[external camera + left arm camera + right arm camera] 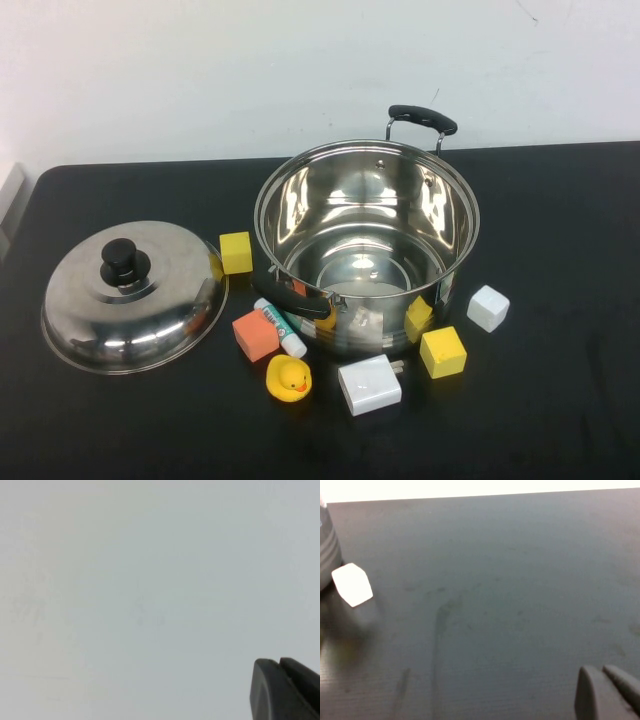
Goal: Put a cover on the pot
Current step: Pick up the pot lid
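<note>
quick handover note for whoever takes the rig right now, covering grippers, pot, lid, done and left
Left gripper: out of the high view, facing a blank pale surface, holding nothing visible.
Right gripper: out of the high view, facing the bare black table, with a small white cube some way off.
Large shiny stainless-steel pot: upright, open, nothing in it, with toy blocks scattered around its near side.
Domed steel lid with black knob: flat on the table to the pot's left, knob up.
Done: nothing. Left: grasp the knob, lift the lid, set it on the pot.

Both end effectors point(285, 690) point(607, 692) have dark, blunt-edged fingers
</note>
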